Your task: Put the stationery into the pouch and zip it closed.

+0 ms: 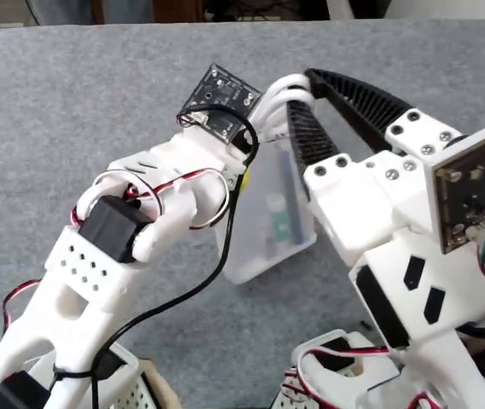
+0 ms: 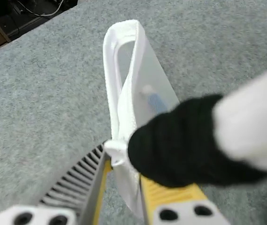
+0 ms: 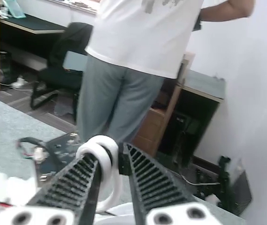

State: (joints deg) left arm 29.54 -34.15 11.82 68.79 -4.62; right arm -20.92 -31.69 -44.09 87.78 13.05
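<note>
A translucent white pouch (image 1: pixel 263 234) is held tilted above the grey mat, between the two arms. Through its wall I see a blue pen (image 1: pixel 290 183) and a small white and green item (image 1: pixel 278 220). My left gripper (image 1: pixel 245 175) is shut on the pouch's edge; in the left wrist view its yellow-padded fingers (image 2: pixel 168 192) pinch the pouch (image 2: pixel 124 70), with the blue pen (image 2: pixel 156 102) faint inside. My right gripper (image 1: pixel 297 85), with long black ribbed fingers, is shut on a white loop (image 1: pixel 278 87) at the pouch's top end. The right wrist view shows that loop (image 3: pixel 102 152) clamped near the fingertips of my right gripper (image 3: pixel 113 154).
The grey mat (image 1: pixel 72 102) spreads wide to the left and back of the table. The arm bases and a perforated white block (image 1: pixel 127 388) crowd the front edge. The right arm's black finger (image 2: pixel 180 145) passes close over the left gripper.
</note>
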